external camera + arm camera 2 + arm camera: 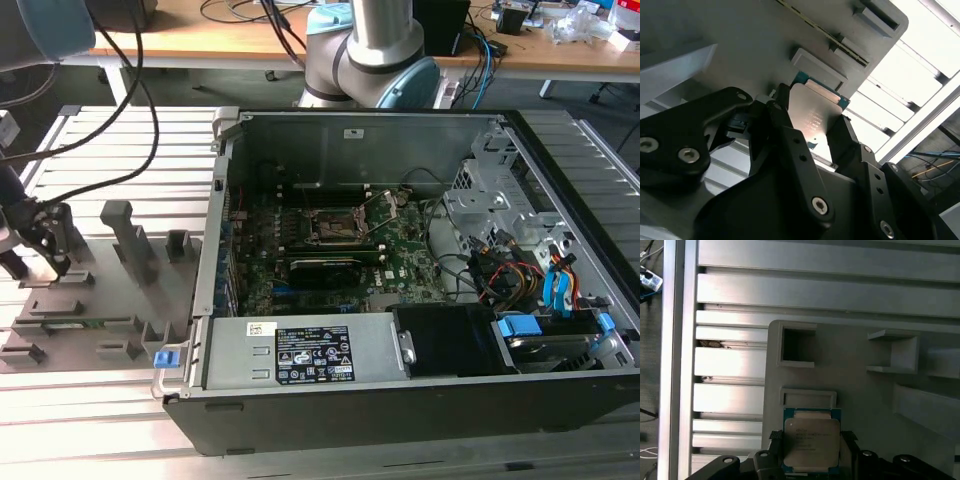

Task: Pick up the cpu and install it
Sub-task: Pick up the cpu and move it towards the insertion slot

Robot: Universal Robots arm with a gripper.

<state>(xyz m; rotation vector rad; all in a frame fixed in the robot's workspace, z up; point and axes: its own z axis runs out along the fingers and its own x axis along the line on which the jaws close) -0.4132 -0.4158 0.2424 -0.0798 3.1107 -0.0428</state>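
Observation:
The cpu (pixel 811 442), a thin square chip with a pale silver top on a green board, sits between my gripper's two black fingers in both wrist views. It is close over the grey fixture plate (pixel 860 385), beside a small raised block (pixel 808 397). One finger (pixel 775 440) presses each side edge of the cpu (pixel 812 117). In the exterior view my gripper (pixel 55 250) is low over the fixture plate (pixel 110 290) at that view's left, well apart from the open computer case (pixel 400 400). The motherboard socket (pixel 330 225) lies inside the case.
Tall grey fixture blocks (pixel 125 235) rise from the plate just to the exterior view's right of my gripper. Cables (pixel 150 120) hang above the slatted aluminium table (pixel 100 420). The case wall (pixel 215 230) stands between the plate and the motherboard. Drive cages and wiring fill the case's right.

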